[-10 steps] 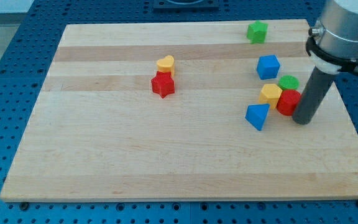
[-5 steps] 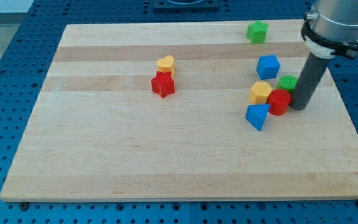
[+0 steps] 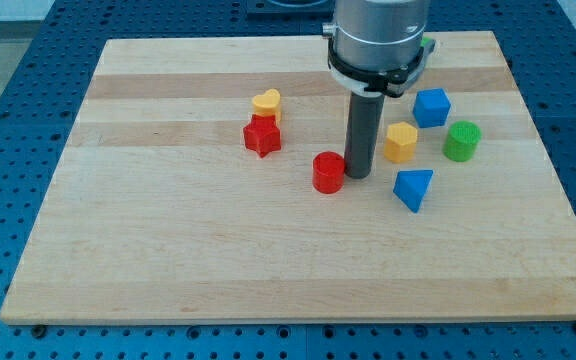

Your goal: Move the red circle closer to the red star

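The red circle lies near the middle of the wooden board. My tip rests against its right side. The red star sits to the upper left of the circle, a short gap away, with a yellow heart touching its top edge.
A yellow hexagon, a blue triangle, a blue cube and a green cylinder lie to the right of my tip. A green block at the top is mostly hidden behind the arm.
My tip swept left across the board, pushing the red circle away from the yellow hexagon and green cylinder, toward the red star. The yellow hexagon shifted slightly left.
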